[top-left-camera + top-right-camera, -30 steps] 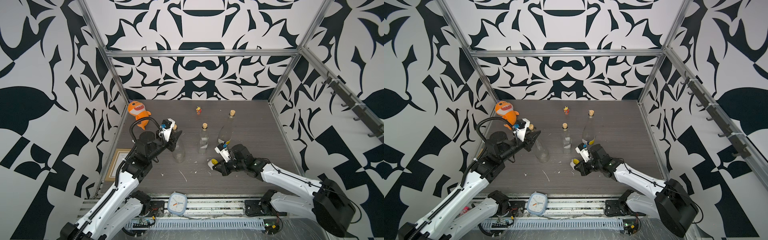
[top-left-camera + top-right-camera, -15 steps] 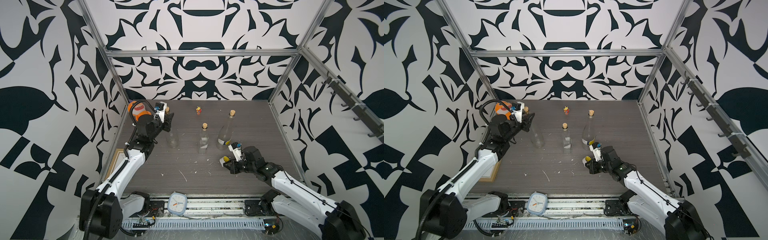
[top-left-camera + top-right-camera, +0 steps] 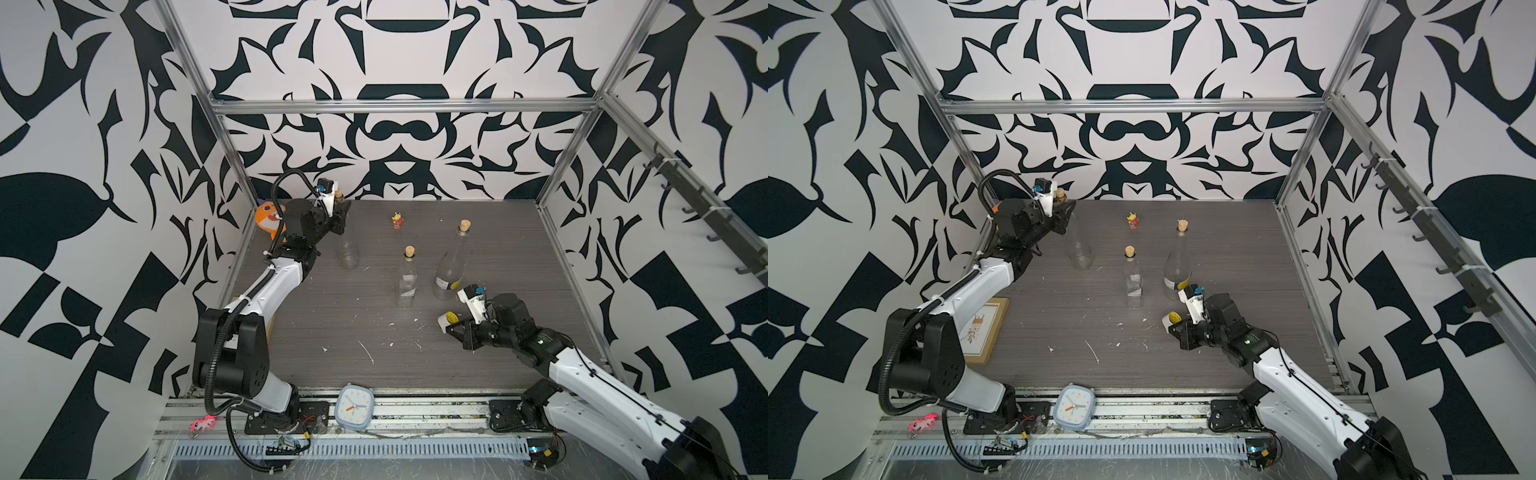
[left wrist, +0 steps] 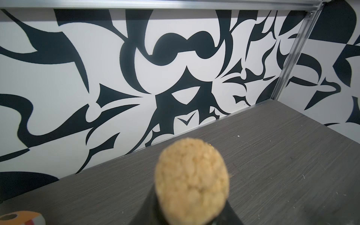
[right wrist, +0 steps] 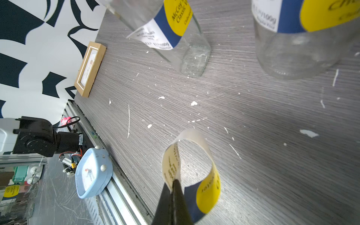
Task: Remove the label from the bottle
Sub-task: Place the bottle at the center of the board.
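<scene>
I am holding the label in the right tool, whose jaws are pinching shut on one end of the paper. The label is curling into a loop, yellow and blue print outward, over the front right of the desk.

The bottle is sitting far off at the back left. The left tool is closing tight round its neck, just under the cork. I cannot tell whether its base is touching the desk.

Two corked bottles are standing between my arms. The tall bottle is just behind the right tool, and the square bottle is beside it. Both are wearing blue-and-yellow labels.

A figurine is standing near the back wall and an orange plush is lying behind the left arm. White scraps are littering the middle of the desk. A frame is lying at the left edge and a clock is resting on the front rail.
</scene>
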Tool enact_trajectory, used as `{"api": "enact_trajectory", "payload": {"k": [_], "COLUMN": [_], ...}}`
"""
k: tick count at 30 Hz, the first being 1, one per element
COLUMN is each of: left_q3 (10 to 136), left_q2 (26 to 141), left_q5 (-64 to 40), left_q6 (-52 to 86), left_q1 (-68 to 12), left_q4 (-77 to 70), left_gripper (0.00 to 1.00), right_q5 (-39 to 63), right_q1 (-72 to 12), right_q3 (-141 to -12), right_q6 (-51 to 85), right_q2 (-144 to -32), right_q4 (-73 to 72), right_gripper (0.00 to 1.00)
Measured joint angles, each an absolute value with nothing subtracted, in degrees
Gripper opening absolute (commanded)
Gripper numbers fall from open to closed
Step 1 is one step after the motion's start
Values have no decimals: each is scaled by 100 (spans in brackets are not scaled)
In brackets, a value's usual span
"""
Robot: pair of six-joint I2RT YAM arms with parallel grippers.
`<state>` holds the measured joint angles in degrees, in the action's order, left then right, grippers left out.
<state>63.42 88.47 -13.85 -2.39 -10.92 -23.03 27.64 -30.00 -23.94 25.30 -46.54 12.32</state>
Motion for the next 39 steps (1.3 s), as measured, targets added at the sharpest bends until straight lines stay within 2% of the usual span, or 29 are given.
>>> {"api": "enact_trajectory", "payload": {"k": [6,14,16,21,22,23,32,39], "left_q3": [6521,6650,6681,6700,6724,6746,6890,6886], "left_q2": [9011,9100,9170,9325,9332,9332,9168,8477], "left_q5": [-1472,-1546,-1575,-1612,-1619,-1614,-1566,-1516], "left_q6": [-244,-270,-246,-180,-172,-161,-202,-301], "left_q1": [-1076,-1072,-1072,-1072,-1072,-1072,-1070,-1061], "left_q4": [-2270,-2165,-2086,-1855,-1791,-1756,-1581,-1164], "left_gripper": [2,46,53,64,76,100,99,99], "right_q5": [2657,2630,2630,2630,2630,2633,2751,2561], "right_q1": [-2995,-2998,-2995,-2998,-2995,-2995,-2998,-2998], "right_q3": [-2462,-2530,-2545,-2556,-2556,-2556,-2655,-2858], "right_q6": [2530,2523,2502,2473,2467,2460,2338,2340], "right_q2": [-4663,-4755,-4744,-4611,-4584,-4563,-4351,-4187], "right_q4": [1319,1343,1387,1503,1522,1535,1752,1984], "right_gripper": [0,0,0,0,0,0,0,0]}}
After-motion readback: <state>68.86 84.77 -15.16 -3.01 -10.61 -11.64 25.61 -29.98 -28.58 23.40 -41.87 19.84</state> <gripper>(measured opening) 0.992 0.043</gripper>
